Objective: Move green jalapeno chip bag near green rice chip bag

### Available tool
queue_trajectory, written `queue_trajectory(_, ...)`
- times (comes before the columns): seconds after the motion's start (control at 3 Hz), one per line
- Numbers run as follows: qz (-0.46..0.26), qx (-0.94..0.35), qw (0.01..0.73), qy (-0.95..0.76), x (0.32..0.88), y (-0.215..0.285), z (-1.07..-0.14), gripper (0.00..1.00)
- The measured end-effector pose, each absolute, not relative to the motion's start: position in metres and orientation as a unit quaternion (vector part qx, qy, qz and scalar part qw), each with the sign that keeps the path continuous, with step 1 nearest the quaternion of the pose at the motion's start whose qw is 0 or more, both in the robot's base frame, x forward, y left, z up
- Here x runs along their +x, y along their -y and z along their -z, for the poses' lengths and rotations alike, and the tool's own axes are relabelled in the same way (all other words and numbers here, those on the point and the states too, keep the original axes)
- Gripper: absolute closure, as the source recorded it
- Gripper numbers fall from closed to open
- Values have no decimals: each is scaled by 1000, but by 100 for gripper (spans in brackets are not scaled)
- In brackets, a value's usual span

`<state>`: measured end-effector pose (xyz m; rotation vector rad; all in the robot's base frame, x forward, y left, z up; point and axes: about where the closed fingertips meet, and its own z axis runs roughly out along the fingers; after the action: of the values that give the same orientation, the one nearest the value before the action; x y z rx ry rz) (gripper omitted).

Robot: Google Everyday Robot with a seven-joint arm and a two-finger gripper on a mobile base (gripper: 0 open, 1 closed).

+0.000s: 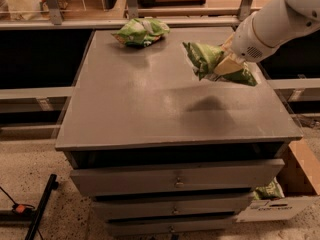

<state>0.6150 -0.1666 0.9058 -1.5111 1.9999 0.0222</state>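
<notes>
The green jalapeno chip bag hangs in the air above the right side of the grey cabinet top, its shadow on the surface below. My gripper is shut on the bag's right part, coming in from the upper right on the white arm. The green rice chip bag, pale lime with white patches, lies at the back edge of the top, left of the held bag and apart from it.
The cabinet has drawers at the front. A cardboard box with a green bag in it stands on the floor at the lower right. A shelf rail runs behind the cabinet. A black stand leg lies at the lower left.
</notes>
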Motion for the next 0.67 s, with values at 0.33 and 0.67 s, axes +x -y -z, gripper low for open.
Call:
queue_trajectory(0.33, 2, -564, 373, -737, 655, 162, -938, 100)
queue_trajectory(0.67, 0, -550, 441, -709, 695, 150, -953, 100)
